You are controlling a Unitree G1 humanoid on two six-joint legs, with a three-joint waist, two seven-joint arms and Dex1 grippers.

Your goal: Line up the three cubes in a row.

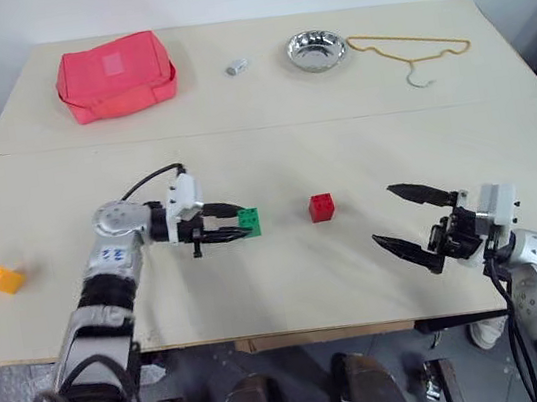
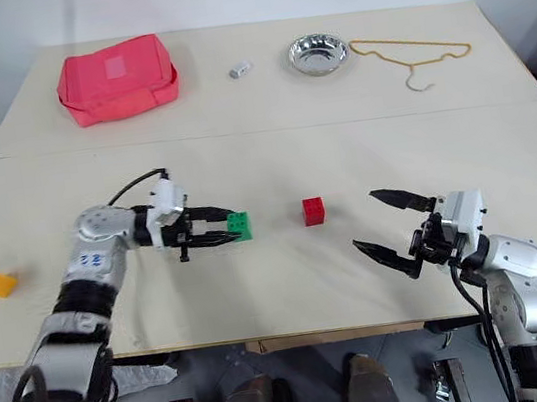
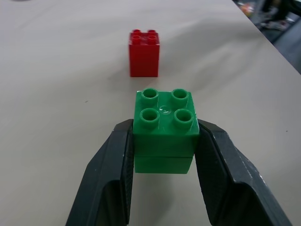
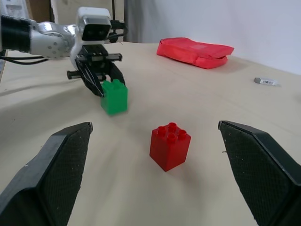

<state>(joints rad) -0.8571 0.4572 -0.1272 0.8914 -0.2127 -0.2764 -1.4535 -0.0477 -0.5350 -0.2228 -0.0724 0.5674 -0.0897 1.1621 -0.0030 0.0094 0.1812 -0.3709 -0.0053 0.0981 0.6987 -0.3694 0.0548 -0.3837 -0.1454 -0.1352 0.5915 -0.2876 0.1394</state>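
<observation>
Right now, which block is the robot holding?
The green block. The left gripper is shut on it, while the red block and the yellow-orange block sit free on the table.

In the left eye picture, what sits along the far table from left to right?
Pink fabric pouch → small grey metal piece → shiny round metal bowl → yellow-orange wire hanger.

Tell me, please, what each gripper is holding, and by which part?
The left gripper clamps the green cube by two opposite side faces; the right gripper holds nothing.
</observation>
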